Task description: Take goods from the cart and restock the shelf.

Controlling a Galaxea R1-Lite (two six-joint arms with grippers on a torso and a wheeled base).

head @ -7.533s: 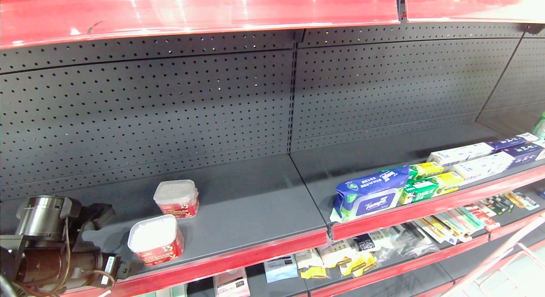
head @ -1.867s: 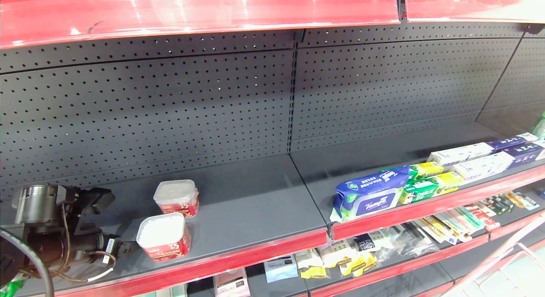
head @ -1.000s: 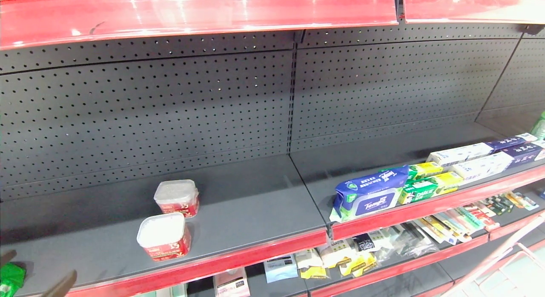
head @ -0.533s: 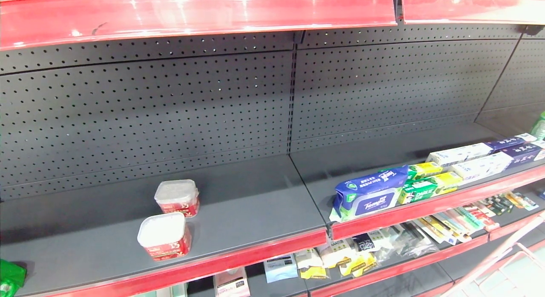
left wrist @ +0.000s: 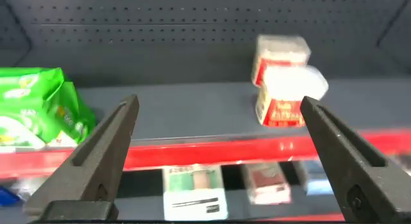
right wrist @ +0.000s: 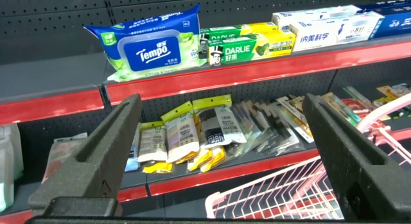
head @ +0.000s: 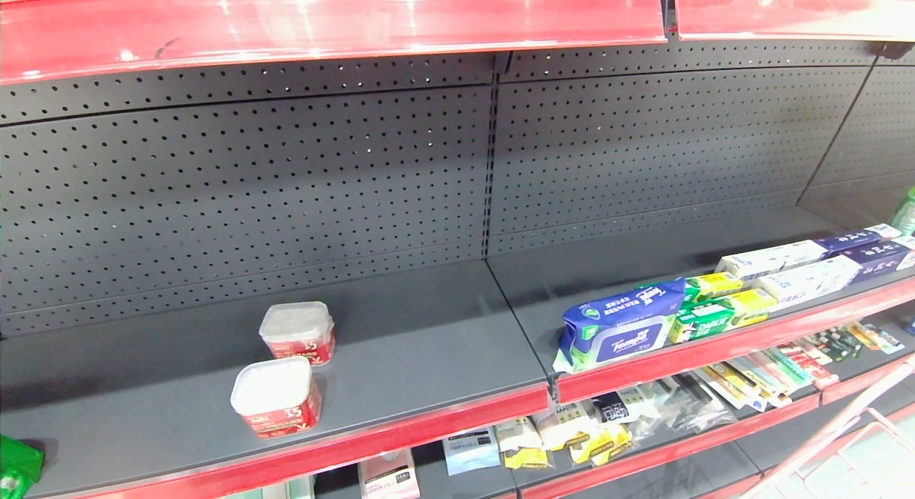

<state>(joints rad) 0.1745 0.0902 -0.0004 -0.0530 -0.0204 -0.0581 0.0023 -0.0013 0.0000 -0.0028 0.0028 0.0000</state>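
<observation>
Two tubs (left wrist: 286,102) beyond spread left fingers (left wrist: 106,153)

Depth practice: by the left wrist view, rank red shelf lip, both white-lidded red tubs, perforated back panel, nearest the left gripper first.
1. Red shelf lip, front edge.
2. Front white-lidded red tub, just behind.
3. Rear red tub, deeper in.
4. Perforated back panel, rearmost.

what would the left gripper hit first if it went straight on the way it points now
Likely bare shelf, between the green pack and the red tubs; neither lies ahead of the left gripper. Depth unclear.
</observation>
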